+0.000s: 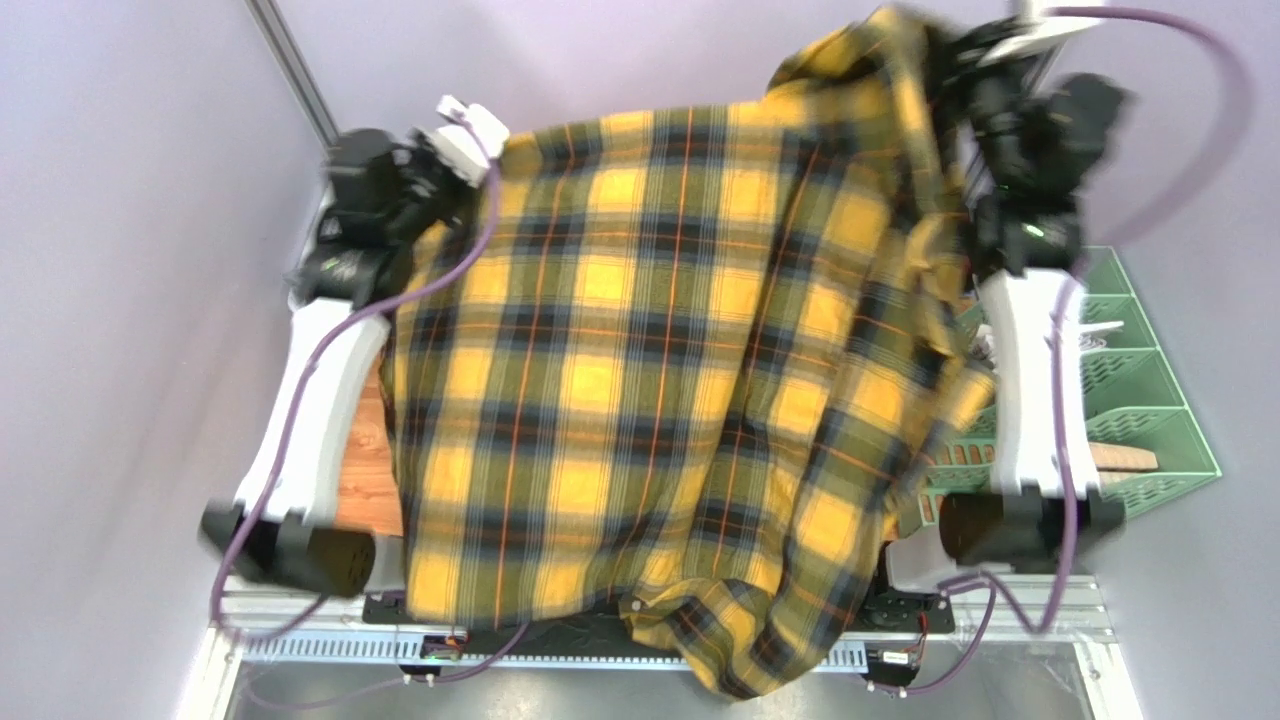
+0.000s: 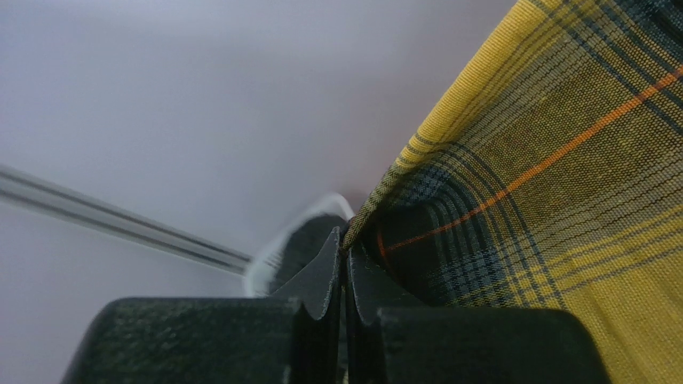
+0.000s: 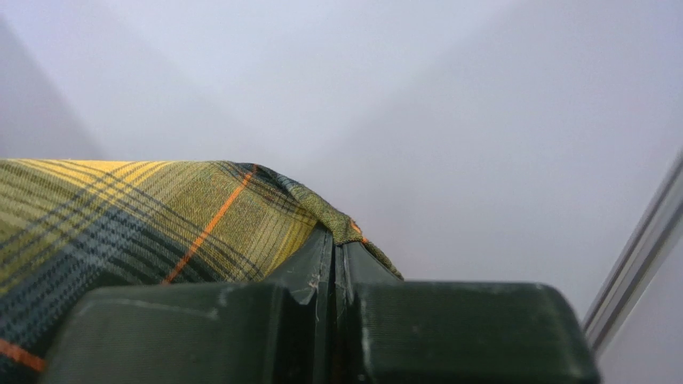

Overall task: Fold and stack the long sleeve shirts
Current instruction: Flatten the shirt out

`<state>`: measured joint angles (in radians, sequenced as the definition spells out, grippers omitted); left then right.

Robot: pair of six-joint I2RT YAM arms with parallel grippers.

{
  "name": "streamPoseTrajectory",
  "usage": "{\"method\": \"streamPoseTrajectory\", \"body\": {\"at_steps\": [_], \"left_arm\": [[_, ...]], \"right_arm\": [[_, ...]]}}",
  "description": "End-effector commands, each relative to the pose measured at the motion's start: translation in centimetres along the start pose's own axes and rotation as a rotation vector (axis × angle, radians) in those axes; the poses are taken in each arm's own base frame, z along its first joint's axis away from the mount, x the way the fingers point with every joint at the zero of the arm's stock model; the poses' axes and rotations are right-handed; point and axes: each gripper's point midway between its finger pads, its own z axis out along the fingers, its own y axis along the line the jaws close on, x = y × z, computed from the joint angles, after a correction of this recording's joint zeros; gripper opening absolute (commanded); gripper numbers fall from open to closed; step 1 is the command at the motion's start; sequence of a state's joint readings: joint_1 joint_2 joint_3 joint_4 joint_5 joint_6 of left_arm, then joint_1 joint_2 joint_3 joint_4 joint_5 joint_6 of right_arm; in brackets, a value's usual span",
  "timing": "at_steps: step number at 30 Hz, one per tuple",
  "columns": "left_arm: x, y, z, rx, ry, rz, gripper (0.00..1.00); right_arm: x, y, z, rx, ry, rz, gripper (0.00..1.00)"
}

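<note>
A yellow long sleeve shirt [image 1: 646,375] with dark green-black checks hangs spread in the air between both raised arms and covers most of the table. My left gripper [image 1: 469,132] is shut on its upper left edge; in the left wrist view the jaws [image 2: 346,250] pinch the yellow shirt [image 2: 561,184] hem. My right gripper [image 1: 962,68] is shut on the upper right corner, where cloth bunches and drapes down. In the right wrist view the closed gripper [image 3: 337,240] clamps a fold of the plaid shirt [image 3: 160,216]. No other shirt shows.
A green slotted basket [image 1: 1150,405] stands at the right behind the right arm. A strip of wooden table [image 1: 368,465] shows at the left under the shirt. Pale purple walls surround the cell, with a metal post [image 1: 293,68] at the back left.
</note>
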<state>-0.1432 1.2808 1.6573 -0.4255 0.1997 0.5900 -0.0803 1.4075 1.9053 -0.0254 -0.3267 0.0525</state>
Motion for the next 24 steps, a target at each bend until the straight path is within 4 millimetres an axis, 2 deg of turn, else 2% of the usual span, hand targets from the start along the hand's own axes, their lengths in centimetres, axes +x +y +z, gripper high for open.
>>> {"method": "streamPoseTrajectory", "body": {"at_steps": [1,2,3,4,5,6,7,8,9,10,11,12,13,14,15,16,17,18,19,20,21,23,24], "left_arm": [[11.8,-6.0,7.4,0.140,0.220,-0.011,0.00],[13.4,-6.6,8.9,0.142,0.240,-0.011,0.00],[16.8,-8.0,11.3,0.175,0.308,-0.032,0.00],[18.3,-8.5,12.5,0.192,0.340,-0.046,0.00],[20.2,-9.0,13.4,0.213,0.394,-0.073,0.00],[22.4,-9.1,15.9,0.211,0.448,-0.079,0.01],[24.0,-9.1,16.8,0.216,0.494,-0.083,0.04],[25.8,-9.9,16.7,0.245,0.585,-0.095,0.11],[26.7,-8.7,18.3,0.199,0.626,-0.092,0.26],[27.0,-8.0,18.2,0.193,0.650,-0.108,0.38],[27.3,-8.1,17.5,0.202,0.687,-0.149,0.52],[26.1,-7.4,17.0,0.200,0.663,-0.167,0.69],[25.8,-7.3,16.3,0.205,0.657,-0.180,0.70],[25.1,-7.1,15.8,0.207,0.637,-0.177,0.71],[24.3,-8.0,13.9,0.247,0.619,-0.183,0.73],[23.7,-8.7,13.1,0.278,0.601,-0.181,0.74],[23.5,-9.5,12.0,0.314,0.600,-0.180,0.74],[22.8,-10.7,10.2,0.363,0.587,-0.195,0.73],[22.6,-11.7,9.1,0.404,0.582,-0.202,0.73],[23.7,-13.9,7.3,0.477,0.618,-0.210,0.72],[23.1,-14.2,6.1,0.492,0.610,-0.205,0.71],[24.6,-16.5,3.5,0.560,0.669,-0.200,0.69],[25.3,-17.0,2.6,0.579,0.696,-0.197,0.68]], "right_arm": [[15.8,2.6,2.3,-0.079,0.283,-0.038,0.00],[20.4,2.6,3.1,-0.083,0.357,-0.071,0.00],[22.6,3.2,3.7,-0.091,0.384,-0.074,0.00],[24.5,4.8,4.4,-0.122,0.411,-0.078,0.00],[29.6,4.4,5.2,-0.094,0.493,-0.117,0.00],[29.8,4.6,6.6,-0.095,0.489,-0.130,0.07],[30.7,5.8,7.5,-0.123,0.505,-0.146,0.18],[34.8,5.9,7.9,-0.105,0.585,-0.170,0.32],[32.7,6.0,9.2,-0.098,0.574,-0.168,0.41],[32.8,6.0,9.3,-0.099,0.595,-0.153,0.48],[33.1,5.9,9.2,-0.092,0.621,-0.140,0.62],[32.8,6.2,8.0,-0.106,0.675,-0.120,0.69],[32.8,6.3,7.0,-0.125,0.711,-0.116,0.78],[30.8,6.6,5.8,-0.140,0.716,-0.111,0.85],[30.8,6.8,4.2,-0.158,0.757,-0.107,0.87],[33.5,7.4,1.1,-0.188,0.857,-0.093,0.88],[30.7,7.8,-0.3,-0.207,0.840,-0.086,0.88],[31.1,8.4,-2.5,-0.236,0.899,-0.067,0.88],[32.8,9.1,-5.7,-0.281,0.987,-0.053,0.88],[31.2,9.8,-7.4,-0.313,0.994,-0.030,0.86],[31.9,10.4,-10.4,-0.346,1.084,-0.007,0.84],[32.9,11.3,-16.2,-0.401,1.250,0.032,0.79],[33.2,11.5,-18.0,-0.422,1.303,0.026,0.77]]}}
